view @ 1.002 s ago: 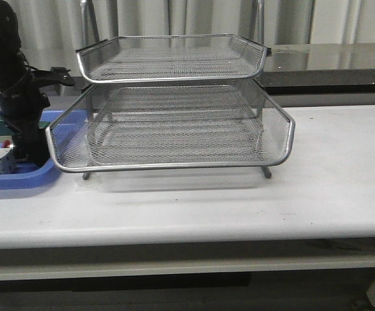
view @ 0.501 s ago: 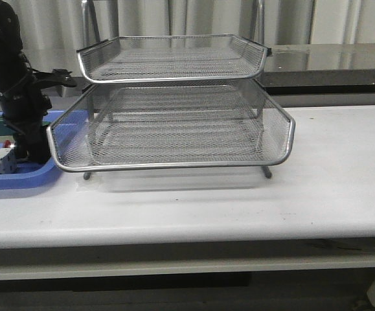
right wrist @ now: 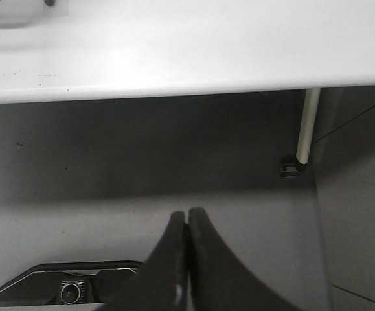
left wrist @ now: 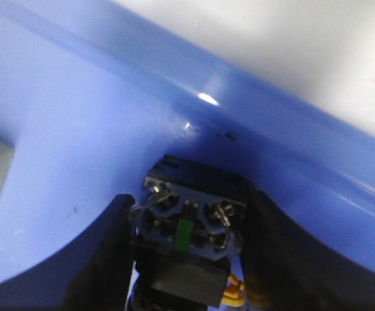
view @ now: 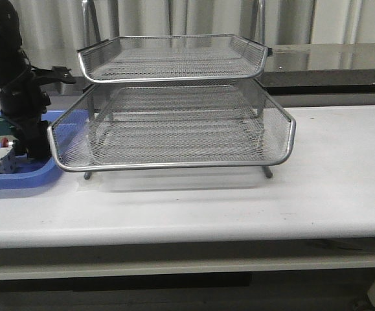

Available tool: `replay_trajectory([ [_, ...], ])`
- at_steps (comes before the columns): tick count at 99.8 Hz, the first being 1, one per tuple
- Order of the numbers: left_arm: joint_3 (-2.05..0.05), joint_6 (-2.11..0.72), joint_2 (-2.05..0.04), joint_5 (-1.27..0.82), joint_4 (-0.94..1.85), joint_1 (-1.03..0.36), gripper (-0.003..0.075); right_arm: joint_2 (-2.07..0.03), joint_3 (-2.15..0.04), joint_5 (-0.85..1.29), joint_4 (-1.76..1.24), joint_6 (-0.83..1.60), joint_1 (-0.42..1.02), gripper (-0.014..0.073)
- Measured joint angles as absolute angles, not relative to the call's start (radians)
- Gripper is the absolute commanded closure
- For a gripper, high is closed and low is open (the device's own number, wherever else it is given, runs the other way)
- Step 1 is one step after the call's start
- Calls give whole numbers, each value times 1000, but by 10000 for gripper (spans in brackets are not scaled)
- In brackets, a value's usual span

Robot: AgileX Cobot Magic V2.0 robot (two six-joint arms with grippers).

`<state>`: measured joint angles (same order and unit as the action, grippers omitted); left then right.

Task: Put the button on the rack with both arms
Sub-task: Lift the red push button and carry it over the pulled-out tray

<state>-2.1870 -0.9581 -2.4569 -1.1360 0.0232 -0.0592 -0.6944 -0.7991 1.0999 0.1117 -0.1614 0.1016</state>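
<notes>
While the button [left wrist: 187,236] sits in the blue tray [left wrist: 77,142], we bracket it with our left gripper [left wrist: 186,259], fingers [left wrist: 106,259] either side, arm reaching steeply down beside the rack [view: 174,103]. Our right gripper [right wrist: 188,223] hangs shut above the table [right wrist: 174,52] edge.

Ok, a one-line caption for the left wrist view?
Left gripper fingers straddling the button inside the blue tray.
</notes>
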Motion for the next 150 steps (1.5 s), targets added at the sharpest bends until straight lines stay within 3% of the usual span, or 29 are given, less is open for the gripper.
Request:
replay_trajectory([
  [30,-2445,-822,-2447,-1239,17,-59,685,-694,-799,1100,112,-161,102,663],
  [71,-2464,-683,-2320,-1256,-28,-48,685,-694,-799,1100,112,-161,102,663],
  [150,-1808,-621,-1614,-1262,131,-61,685,-694,-799,1100,112,-161,102,663],
])
